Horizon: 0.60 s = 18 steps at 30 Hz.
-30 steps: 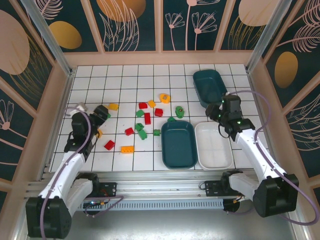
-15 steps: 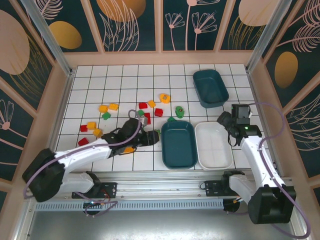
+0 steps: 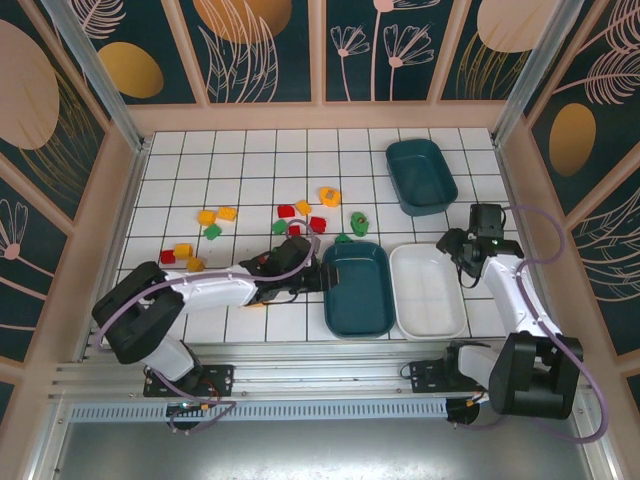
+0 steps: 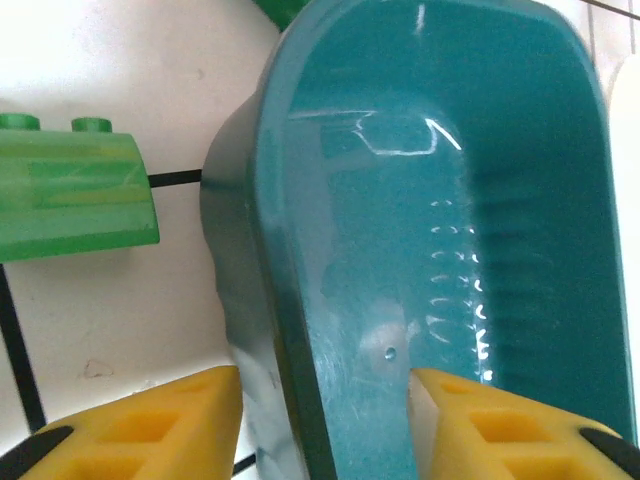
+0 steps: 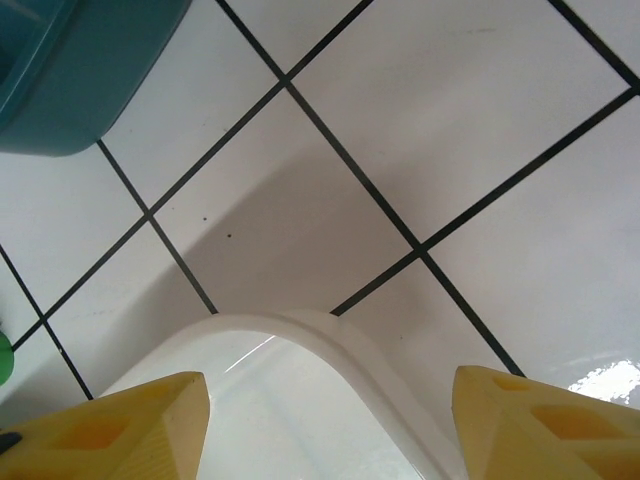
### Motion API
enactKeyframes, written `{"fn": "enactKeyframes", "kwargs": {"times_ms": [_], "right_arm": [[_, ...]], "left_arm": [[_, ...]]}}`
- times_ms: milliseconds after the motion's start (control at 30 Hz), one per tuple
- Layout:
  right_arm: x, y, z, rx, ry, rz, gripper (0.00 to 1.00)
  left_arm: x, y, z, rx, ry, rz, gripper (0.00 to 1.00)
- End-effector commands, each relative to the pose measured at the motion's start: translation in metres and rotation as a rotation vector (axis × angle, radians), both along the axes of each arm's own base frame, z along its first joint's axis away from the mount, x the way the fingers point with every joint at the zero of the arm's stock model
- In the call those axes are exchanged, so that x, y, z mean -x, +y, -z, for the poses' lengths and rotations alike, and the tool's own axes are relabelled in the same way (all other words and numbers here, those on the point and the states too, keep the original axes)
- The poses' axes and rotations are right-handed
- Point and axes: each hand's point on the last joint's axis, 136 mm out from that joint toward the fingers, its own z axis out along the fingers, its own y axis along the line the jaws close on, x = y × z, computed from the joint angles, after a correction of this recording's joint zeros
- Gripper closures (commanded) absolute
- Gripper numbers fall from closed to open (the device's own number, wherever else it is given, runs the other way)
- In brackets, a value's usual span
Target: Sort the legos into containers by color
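Red, green and yellow-orange legos lie scattered on the white tiles: a centre group around a red one [image 3: 318, 224] and a left group around a yellow one [image 3: 183, 250]. A green lego [image 4: 75, 195] lies just left of the near teal container [image 3: 357, 290] [image 4: 430, 200]. My left gripper [image 3: 325, 277] [image 4: 325, 385] straddles that container's left wall, one finger outside and one inside, neither pressed against it yet. My right gripper [image 3: 468, 250] [image 5: 330, 420] stands open over the far right corner of the white container [image 3: 428, 292] [image 5: 330, 335]. Both containers look empty.
A second teal container [image 3: 420, 175] [image 5: 70, 70] sits at the back right, also empty. The left arm lies stretched low across the tiles from the left side, hiding some legos under it. Wooden walls close in the tiled floor on three sides.
My left arm swung from the far left across to the near teal container and its jaws came around the wall, still open. My right gripper drew back to the white container's corner and opened.
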Motion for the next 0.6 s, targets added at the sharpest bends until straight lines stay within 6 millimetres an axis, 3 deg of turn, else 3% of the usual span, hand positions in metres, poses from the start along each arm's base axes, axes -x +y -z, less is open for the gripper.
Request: {"fn": "enactKeyframes", "kwargs": {"times_ms": [0,67,333,433,500,567], "right_arm": [[-0.012,-0.001,-0.012,0.004,-0.04,-0.027,0.35],[-0.013,-0.003,-0.011,0.017,-0.04,-0.024,0.35],[-0.019,-0.006,-0.021,0.038,-0.077,-0.034,0.35],[-0.02,-0.004,-0.021,0.029,-0.089,-0.04,0.35],[-0.021,-0.002,-0.022,0.021,-0.098,-0.048,0.35],[-0.022,0.0,-0.023,0.018,-0.109,-0.055,0.36]], "left_arm": [[-0.003,-0.013,-0.003,0.008,-0.014,0.031,0.67],[-0.005,-0.013,-0.002,-0.02,-0.024,0.036,0.79],[-0.016,-0.009,-0.031,-0.105,-0.106,0.053,1.0],[-0.025,-0.011,-0.065,-0.113,-0.177,0.063,1.0],[-0.043,-0.005,-0.098,-0.156,-0.278,0.038,1.0],[-0.076,0.009,-0.136,-0.195,-0.365,-0.007,1.0]]}}
